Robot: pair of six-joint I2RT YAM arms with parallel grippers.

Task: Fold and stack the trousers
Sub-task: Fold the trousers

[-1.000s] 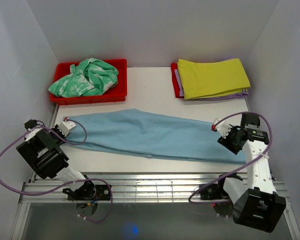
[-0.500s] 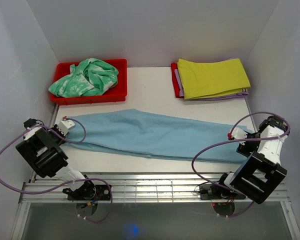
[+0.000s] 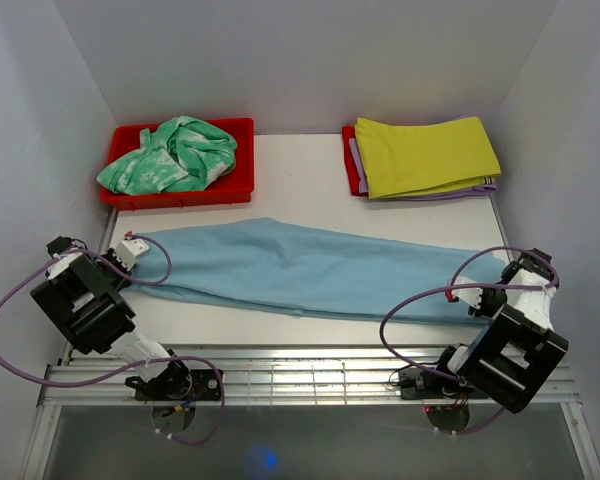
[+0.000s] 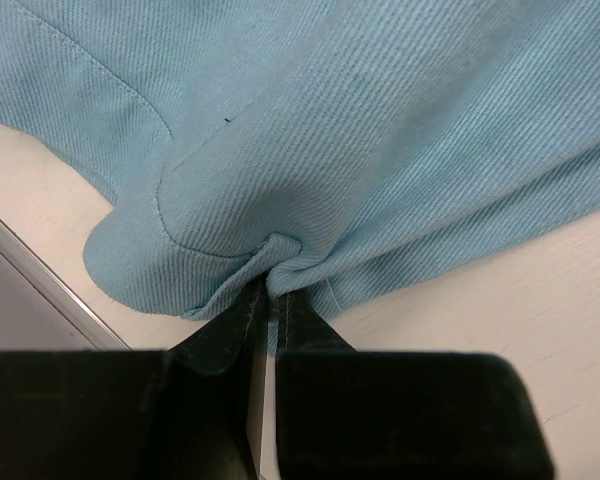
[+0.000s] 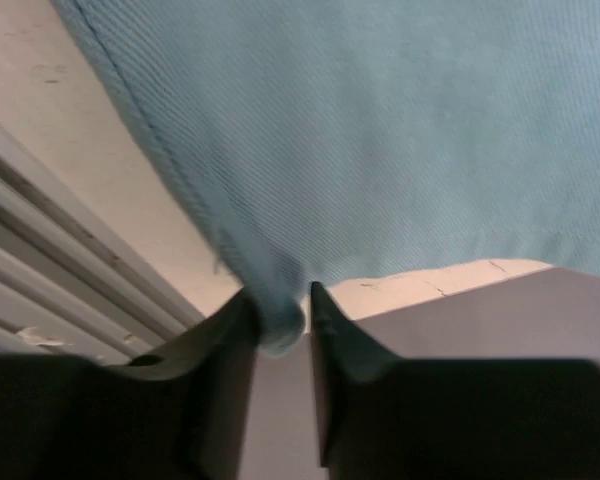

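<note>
My left claw [image 4: 273,292] is closed almost all the way on a small pinch of the trousers [image 3: 300,268]. In the left wrist view the blue twill puckers into a fold right where the two dark fingers [image 4: 230,335] meet, close to a stitched, rounded edge of the garment. My right claw [image 5: 280,308] stands a little wider, with a hemmed edge of the same cloth bunched between its fingers [image 5: 335,335]. The cloth doesn't fill the gap yet and the fingers are still closing, so I don't have hold of it there yet. The trousers lie flat and stretched lengthwise across the desk [image 3: 300,180], running from my left claw at the left edge down to my right claw at the near right corner, narrowing toward both ends. At the far left of the desk is a red tray [image 3: 242,186] with a crumpled mint-green-and-white garment [image 3: 175,152] in it. At the far right a folded yellow-green cloth [image 3: 425,155] lies on top of a lilac one [image 3: 460,190], well apart from the trousers
</note>
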